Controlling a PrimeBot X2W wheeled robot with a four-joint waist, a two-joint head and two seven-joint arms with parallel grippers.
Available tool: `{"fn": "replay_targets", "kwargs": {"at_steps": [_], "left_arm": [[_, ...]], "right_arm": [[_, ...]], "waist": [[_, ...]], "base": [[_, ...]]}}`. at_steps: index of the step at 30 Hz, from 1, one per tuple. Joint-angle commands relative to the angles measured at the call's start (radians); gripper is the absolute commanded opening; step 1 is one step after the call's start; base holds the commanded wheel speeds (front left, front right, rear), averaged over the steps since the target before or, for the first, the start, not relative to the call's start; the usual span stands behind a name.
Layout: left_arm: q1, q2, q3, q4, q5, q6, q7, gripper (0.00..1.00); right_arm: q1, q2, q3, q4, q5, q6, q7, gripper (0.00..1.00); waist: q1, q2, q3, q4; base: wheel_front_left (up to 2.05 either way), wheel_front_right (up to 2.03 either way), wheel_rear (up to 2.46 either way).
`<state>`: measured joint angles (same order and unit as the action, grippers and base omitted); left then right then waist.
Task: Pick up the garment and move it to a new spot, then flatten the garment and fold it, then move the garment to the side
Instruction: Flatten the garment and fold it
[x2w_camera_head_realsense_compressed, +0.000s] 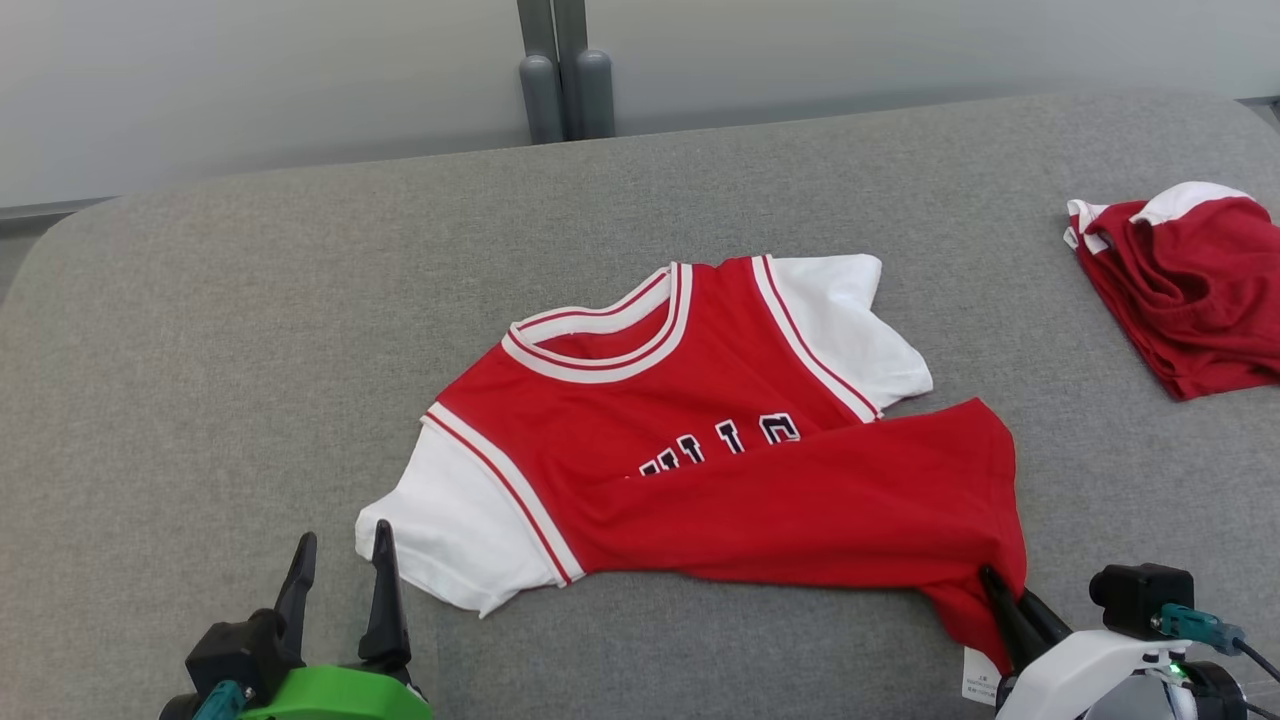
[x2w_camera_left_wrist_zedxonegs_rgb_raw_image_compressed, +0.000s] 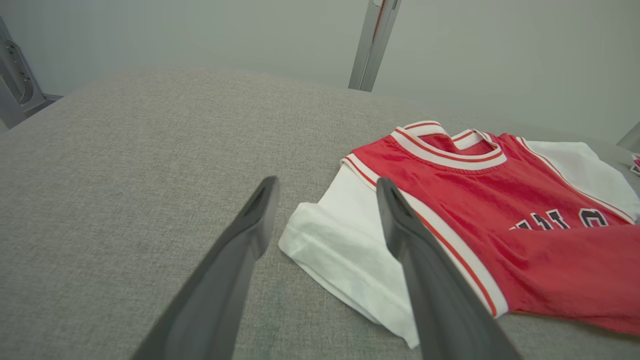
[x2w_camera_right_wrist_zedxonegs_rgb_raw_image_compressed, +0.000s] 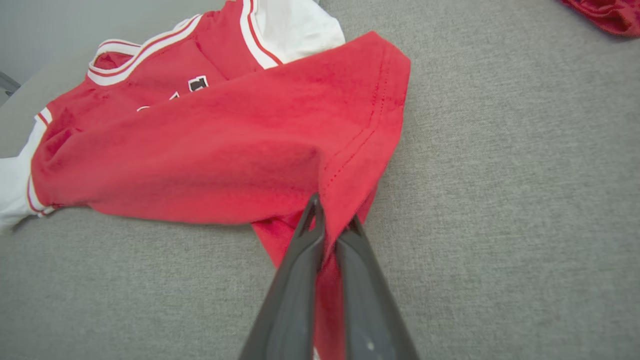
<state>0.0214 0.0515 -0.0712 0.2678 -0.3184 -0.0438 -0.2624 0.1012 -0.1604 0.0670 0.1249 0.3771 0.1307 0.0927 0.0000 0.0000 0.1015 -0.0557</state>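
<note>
fingers (x2w_camera_right_wrist_zedxonegs_rgb_raw_image_compressed: 300, 270) of the right gripper (x2w_camera_right_wrist_zedxonegs_rgb_raw_image_compressed: 333, 212) pinch the red jersey (x2w_camera_head_realsense_compressed: 700, 400), lettering (x2w_camera_head_realsense_compressed: 730, 440) half-hidden.

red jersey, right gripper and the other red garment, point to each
red jersey (x2w_camera_head_realsense_compressed: 640, 400), head view, red chest below the collar
right gripper (x2w_camera_right_wrist_zedxonegs_rgb_raw_image_compressed: 332, 212), right wrist view, between fingertips pinching the hem
other red garment (x2w_camera_head_realsense_compressed: 1190, 290), head view, its red top layer

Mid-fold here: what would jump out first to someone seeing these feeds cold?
The red and white jersey lies across the middle of the grey padded surface, its lower part folded up over the lettering. The right gripper is shut on its near right hem corner, while the left gripper hangs open by the white sleeve. A second crumpled red garment sits at the far right.
</note>
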Motion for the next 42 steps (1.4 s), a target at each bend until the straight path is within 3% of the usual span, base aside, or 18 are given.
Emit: {"fn": "replay_targets", "kwargs": {"at_steps": [1,2,3,8,14,20,25,31,42], "left_arm": [[-0.021,0.0,0.002,0.002,0.005,-0.002,-0.003,1.0],[-0.021,0.0,0.002,0.003,0.005,-0.003,-0.003,1.0],[-0.021,0.0,0.002,0.003,0.006,-0.003,-0.003,1.0],[-0.025,0.0,0.006,0.006,0.009,-0.001,-0.003,1.0],[-0.023,0.0,0.009,0.003,0.007,-0.001,-0.003,1.0],[-0.042,0.0,-0.012,0.005,-0.006,-0.003,-0.003,1.0],[-0.06,0.0,-0.026,0.006,-0.015,-0.001,-0.003,1.0],[-0.09,0.0,-0.062,0.002,-0.031,0.01,-0.003,1.0],[-0.091,0.0,-0.08,-0.014,-0.045,0.029,-0.003,1.0]], "right_arm": [[0.015,0.004,-0.01,0.005,-0.002,0.0,0.005,0.22],[0.019,0.006,-0.013,0.01,-0.004,0.0,0.009,0.5],[0.022,0.011,-0.017,0.014,-0.002,0.0,0.008,1.0],[0.031,0.004,-0.051,0.003,0.005,0.0,0.0,1.0],[0.0,-0.033,-0.155,-0.102,-0.039,0.0,-0.003,1.0],[-0.116,-0.071,-0.141,-0.15,-0.066,0.0,0.056,1.0],[-0.274,-0.131,-0.05,-0.033,-0.101,0.0,0.101,1.0],[-0.459,-0.183,0.091,0.214,-0.08,-0.001,0.145,1.0],[-0.567,-0.227,0.269,0.43,0.02,0.0,0.219,1.0]], "waist": [[0.0,0.0,0.002,-0.001],[0.0,0.0,0.002,-0.001],[0.0,0.0,0.002,-0.001],[0.0,0.0,0.004,-0.002],[0.0,0.0,0.003,-0.001],[0.0,0.0,0.012,0.032],[0.0,0.0,0.038,0.081],[0.0,0.0,0.089,0.177],[0.0,0.0,0.109,0.258]], "base": [[0.0,0.0,0.0],[0.0,0.0,0.0],[0.0,0.0,0.0],[0.0,0.0,0.0],[0.0,0.0,0.0],[0.0,0.0,0.0],[0.0,0.0,0.0],[0.0,0.0,0.0],[0.0,0.0,0.0]]}}
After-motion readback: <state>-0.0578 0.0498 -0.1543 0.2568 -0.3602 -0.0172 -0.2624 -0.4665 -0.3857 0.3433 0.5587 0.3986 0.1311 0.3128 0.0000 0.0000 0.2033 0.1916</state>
